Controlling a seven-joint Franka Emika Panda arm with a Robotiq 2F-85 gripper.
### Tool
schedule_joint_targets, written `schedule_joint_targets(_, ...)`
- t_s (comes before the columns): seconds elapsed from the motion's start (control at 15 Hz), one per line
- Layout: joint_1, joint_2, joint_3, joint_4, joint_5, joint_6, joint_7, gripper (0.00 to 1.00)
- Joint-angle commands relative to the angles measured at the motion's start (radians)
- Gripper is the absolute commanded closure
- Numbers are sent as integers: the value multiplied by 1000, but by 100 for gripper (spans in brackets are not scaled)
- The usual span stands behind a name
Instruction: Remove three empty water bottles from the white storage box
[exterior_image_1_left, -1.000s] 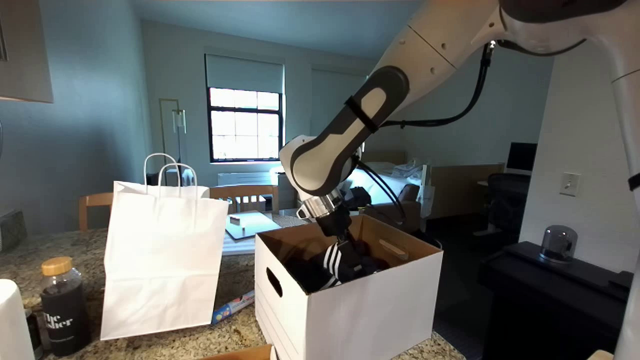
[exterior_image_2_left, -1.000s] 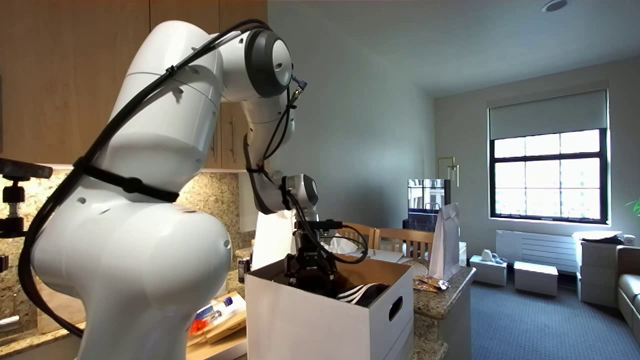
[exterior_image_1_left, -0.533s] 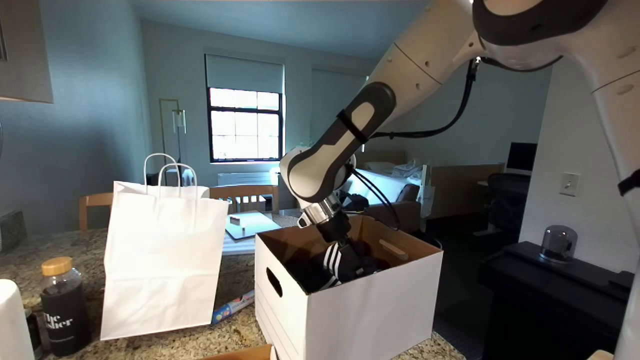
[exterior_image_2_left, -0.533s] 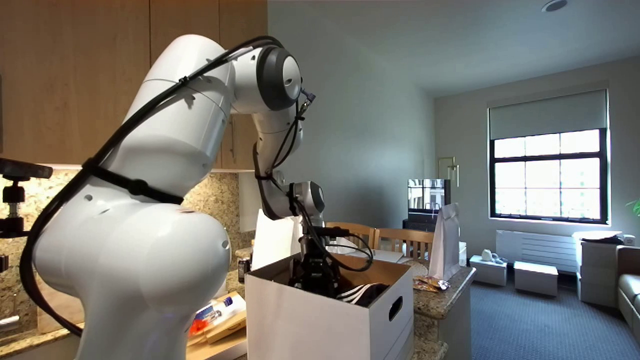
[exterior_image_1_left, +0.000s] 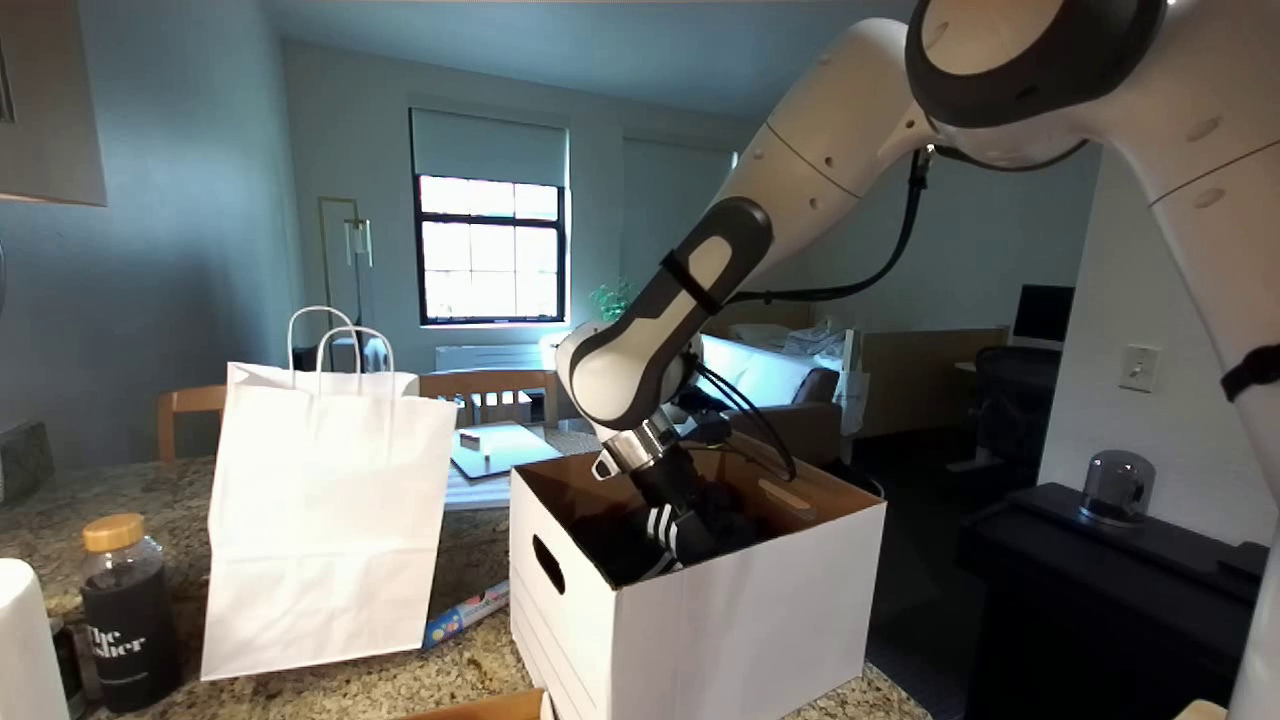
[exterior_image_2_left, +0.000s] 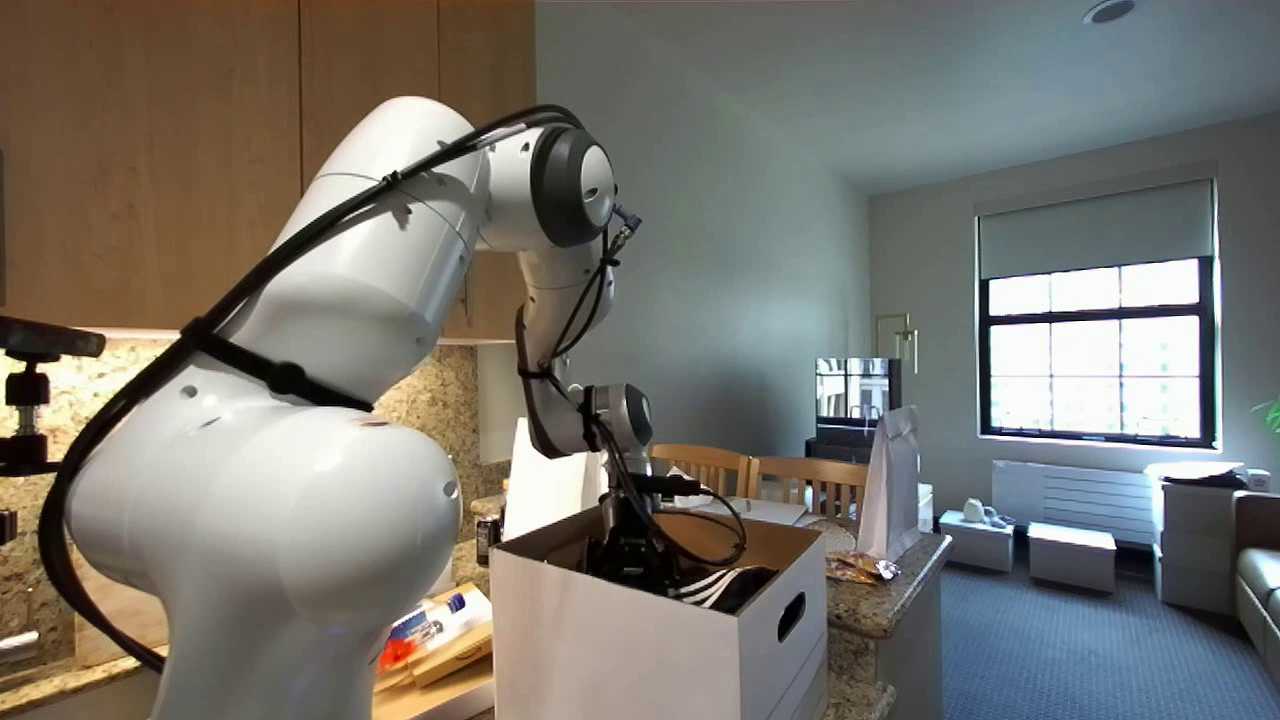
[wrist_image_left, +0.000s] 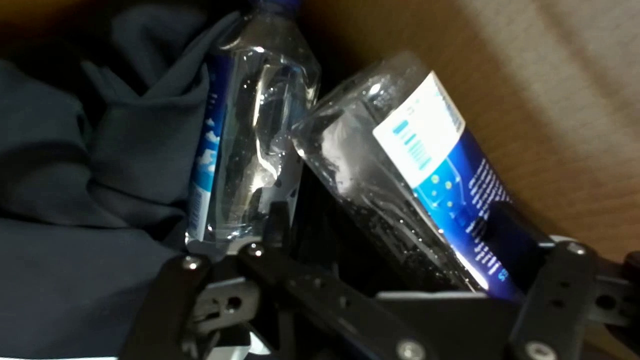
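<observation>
The white storage box (exterior_image_1_left: 740, 620) stands on the counter and shows in both exterior views (exterior_image_2_left: 620, 640). In the wrist view two clear water bottles lie inside it. The nearer bottle (wrist_image_left: 360, 155), with a blue and white label, lies tilted along the brown box wall. The farther bottle (wrist_image_left: 250, 140), with a blue cap, lies to its left. My gripper (wrist_image_left: 392, 225) is open inside the box, fingers spread on both sides of the nearer bottle's lower part. A dark gap separates the left finger from it; the right finger overlaps its label. Both exterior views hide the bottles in the box.
Dark cloth (wrist_image_left: 90, 175) lies beside the bottles. A white-striped dark item (exterior_image_2_left: 725, 588) lies in the box. A white paper bag (exterior_image_1_left: 330, 530), a dark jar (exterior_image_1_left: 125, 620) and a blue tube (exterior_image_1_left: 465, 612) stand or lie nearby. A low cardboard box (exterior_image_2_left: 450, 700) holds loose items.
The arm has come down and my gripper has sunk deeper into the white box. The box and the things around it have not moved.
</observation>
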Motion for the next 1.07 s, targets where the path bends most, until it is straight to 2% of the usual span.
schedule_joint_targets(0.0,-9,4,12,-3,-14,11,11,0)
schedule_joint_targets(1.0,30,40,0,-12,-242,26,41,0)
